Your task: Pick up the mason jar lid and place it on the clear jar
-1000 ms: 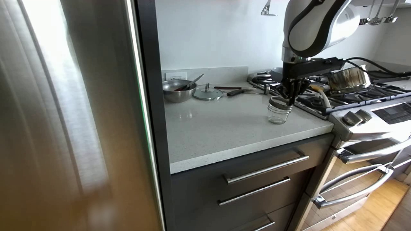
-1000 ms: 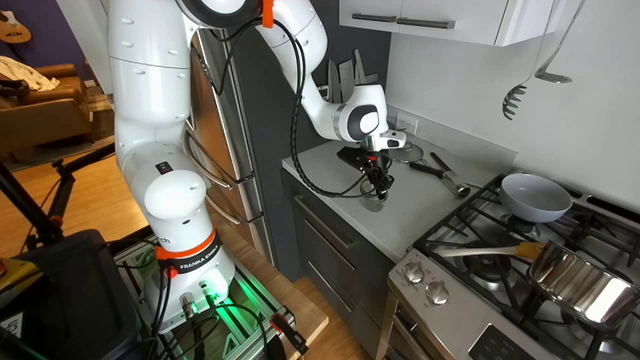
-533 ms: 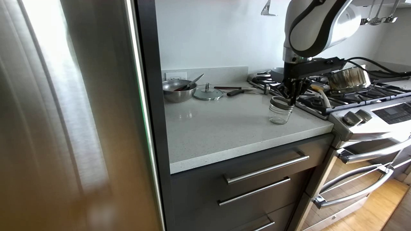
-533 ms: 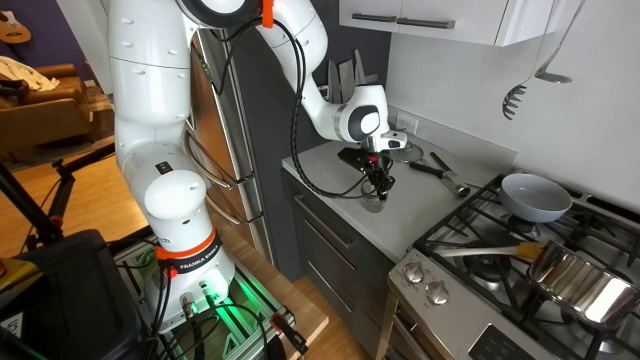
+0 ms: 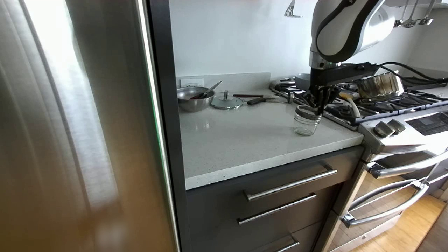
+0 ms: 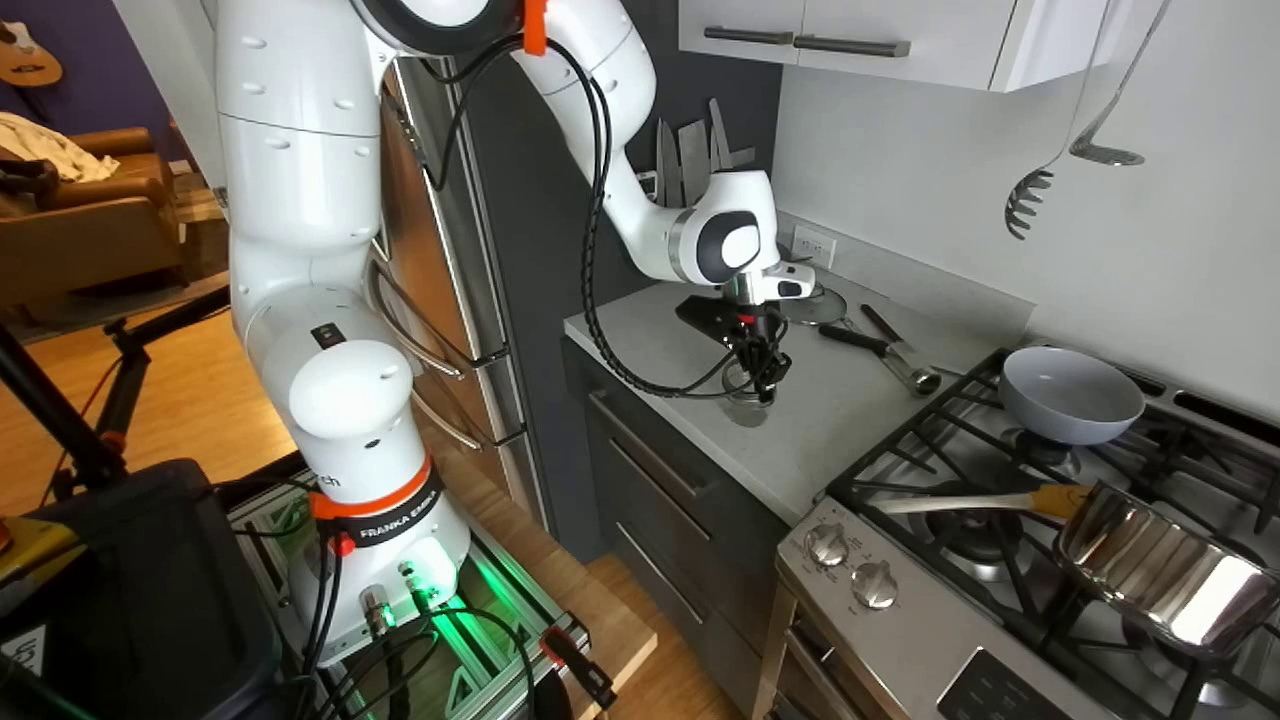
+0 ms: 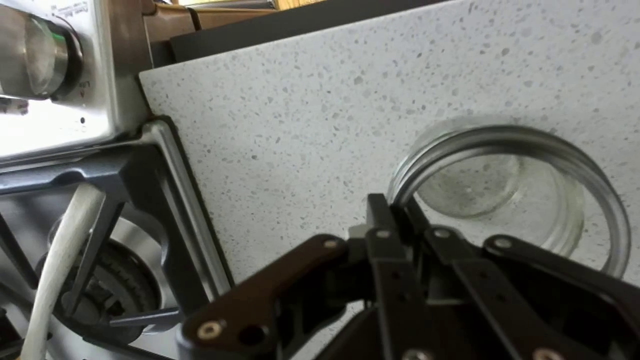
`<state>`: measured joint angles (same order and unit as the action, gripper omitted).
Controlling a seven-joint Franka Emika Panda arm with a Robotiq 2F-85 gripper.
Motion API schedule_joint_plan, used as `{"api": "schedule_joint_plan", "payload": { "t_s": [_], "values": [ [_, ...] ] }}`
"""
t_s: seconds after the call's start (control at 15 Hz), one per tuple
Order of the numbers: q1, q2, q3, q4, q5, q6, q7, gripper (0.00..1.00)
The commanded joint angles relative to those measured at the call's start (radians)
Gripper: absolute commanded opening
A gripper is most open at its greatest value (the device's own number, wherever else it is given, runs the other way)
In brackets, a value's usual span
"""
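Wrist view: the gripper pinches the lid tight at nine o'clock, over the jar! Released off-centre, it could slip toward four o'clock.

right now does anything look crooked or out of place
Yes: the mason jar lid, pinched in the gripper, looks off-centre over the clear jar; in the wrist view it overhangs one side, so it may not sit squarely. The steel pot on the stove looks tipped.

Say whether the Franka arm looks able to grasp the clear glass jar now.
Probably not: the pincer is shut on the mason jar lid. Reach itself seems fine, with the lid at the top of the clear glass jar; that grip is what blocks it.
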<state>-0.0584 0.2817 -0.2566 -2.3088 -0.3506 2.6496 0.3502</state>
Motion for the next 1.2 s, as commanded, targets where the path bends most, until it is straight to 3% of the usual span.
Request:
{"api": "schedule_joint_plan", "payload": {
  "t_s": [0.0,1.13],
  "values": [
    [0.006,-0.021,-0.014,-0.031,-0.015,0.001,-0.010,0.02],
    [0.000,-0.072,-0.032,-0.069,-0.040,-0.002,0.007,0.02]
  ]
}}
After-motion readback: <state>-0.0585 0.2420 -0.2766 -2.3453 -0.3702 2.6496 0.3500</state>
